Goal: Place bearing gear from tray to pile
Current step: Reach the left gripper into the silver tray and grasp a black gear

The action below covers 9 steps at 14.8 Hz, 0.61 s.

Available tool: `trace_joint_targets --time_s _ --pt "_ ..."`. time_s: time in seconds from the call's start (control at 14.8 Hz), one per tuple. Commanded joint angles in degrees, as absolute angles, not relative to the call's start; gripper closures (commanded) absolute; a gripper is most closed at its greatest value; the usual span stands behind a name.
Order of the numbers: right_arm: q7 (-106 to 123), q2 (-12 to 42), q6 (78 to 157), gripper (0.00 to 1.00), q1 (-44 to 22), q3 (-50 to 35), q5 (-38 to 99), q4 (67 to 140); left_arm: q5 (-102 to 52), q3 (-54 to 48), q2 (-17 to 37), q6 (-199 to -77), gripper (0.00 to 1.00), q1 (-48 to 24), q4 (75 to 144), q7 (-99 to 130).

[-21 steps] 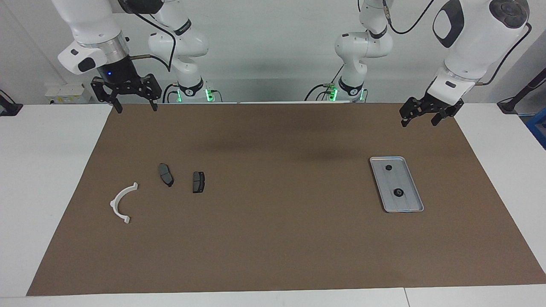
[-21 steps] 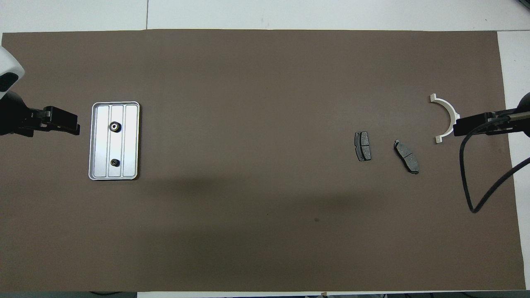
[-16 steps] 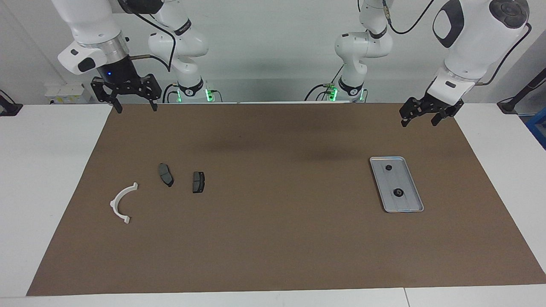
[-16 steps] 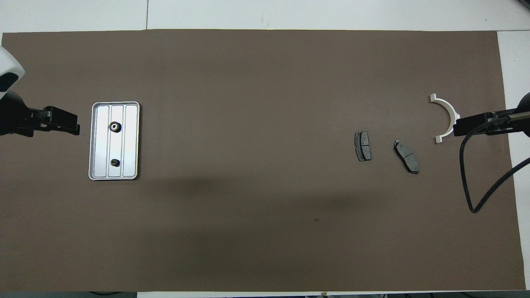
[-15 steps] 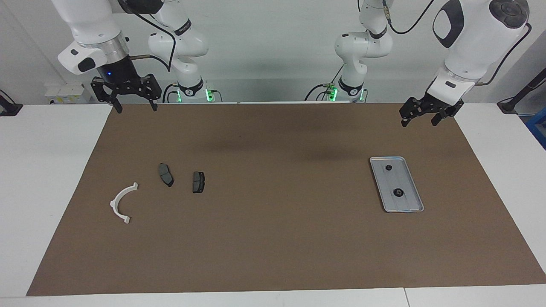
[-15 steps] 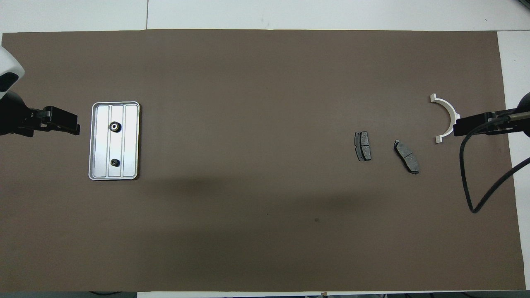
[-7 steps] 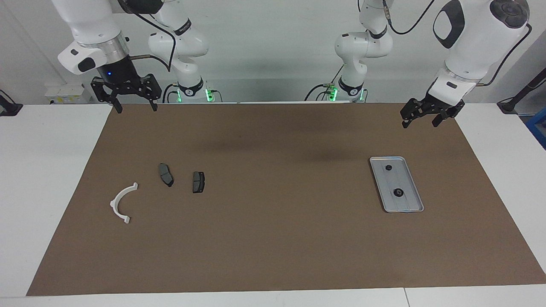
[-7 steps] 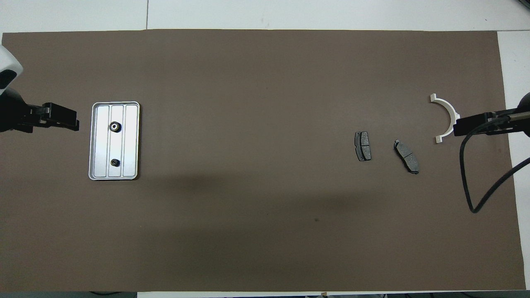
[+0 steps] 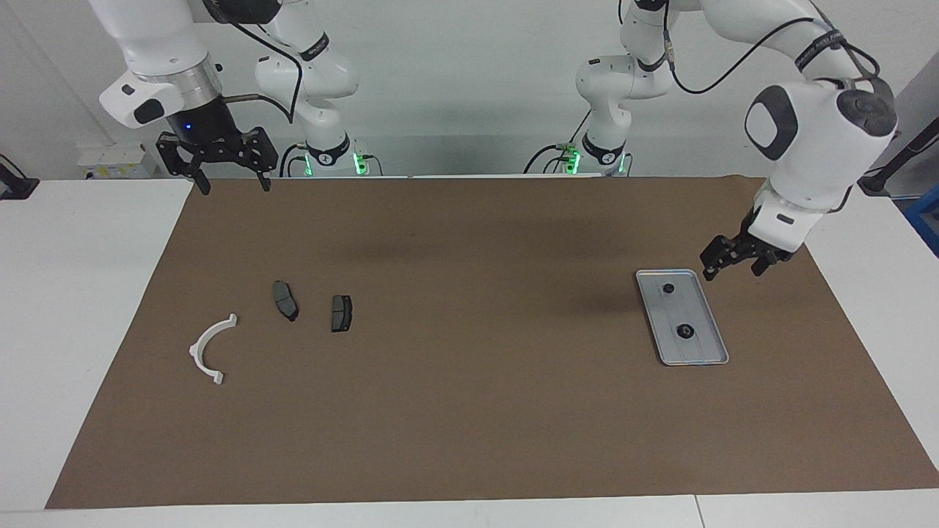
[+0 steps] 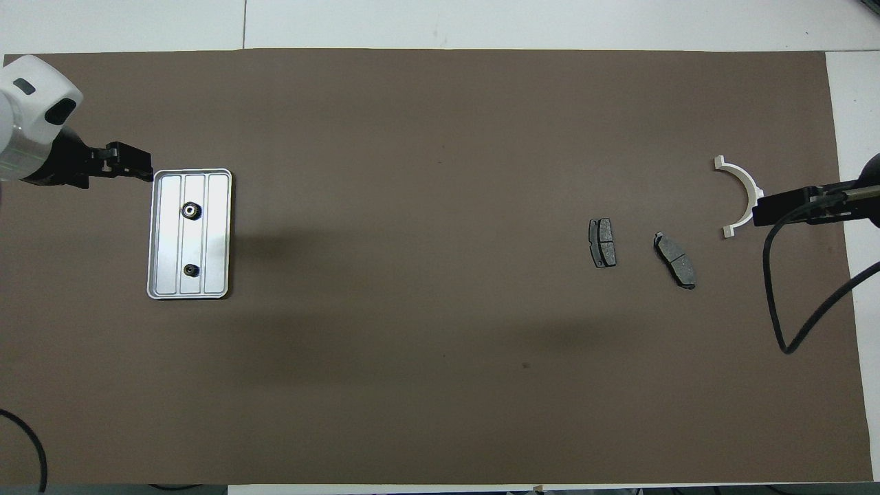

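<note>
The silver tray (image 9: 676, 311) lies toward the left arm's end of the brown mat and also shows in the overhead view (image 10: 214, 234). Two dark bearing gears lie in it: a smaller one (image 9: 668, 288) nearer the robots and a larger one (image 9: 686, 331) farther out; overhead they are the smaller (image 10: 192, 271) and the larger (image 10: 190, 211). My left gripper (image 9: 731, 273) is open and empty, well above the mat beside the tray's edge (image 10: 130, 168). The pile is a white half-ring bracket (image 9: 196, 349) and two brake pads (image 9: 285, 300) (image 9: 341, 312). My right gripper (image 9: 232, 186) waits open, raised.
The brown mat (image 9: 469, 411) covers most of the white table. In the overhead view my right gripper (image 10: 780, 207) overlaps the bracket (image 10: 746, 180), with its black cable (image 10: 790, 330) hanging beside it. The pads (image 10: 602, 243) (image 10: 675, 260) lie apart from each other.
My left gripper has come down and away from the robots' edge of the mat to just beside the tray. The right arm, the gears and the pile have not moved.
</note>
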State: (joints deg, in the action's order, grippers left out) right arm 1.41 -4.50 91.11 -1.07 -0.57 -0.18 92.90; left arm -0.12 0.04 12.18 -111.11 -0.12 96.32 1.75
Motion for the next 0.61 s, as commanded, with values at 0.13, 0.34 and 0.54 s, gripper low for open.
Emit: trace_joint_targets --time_s 0.13,0.34,0.54 --pt "2.81 -5.01 91.06 0.0 -0.44 -0.88 0.17 93.25 0.97 -0.26 18.79 -124.62 0.0 0.97 103.8 1.85" --pt "2.99 -5.1 91.05 0.0 -0.44 -0.88 0.52 93.34 0.88 -0.26 20.65 -128.22 0.06 1.58 105.55 1.93" --pt "2.9 -5.27 91.14 0.0 -0.35 -0.79 0.7 93.34 0.7 -0.26 21.27 -131.39 0.2 1.32 107.93 2.55"
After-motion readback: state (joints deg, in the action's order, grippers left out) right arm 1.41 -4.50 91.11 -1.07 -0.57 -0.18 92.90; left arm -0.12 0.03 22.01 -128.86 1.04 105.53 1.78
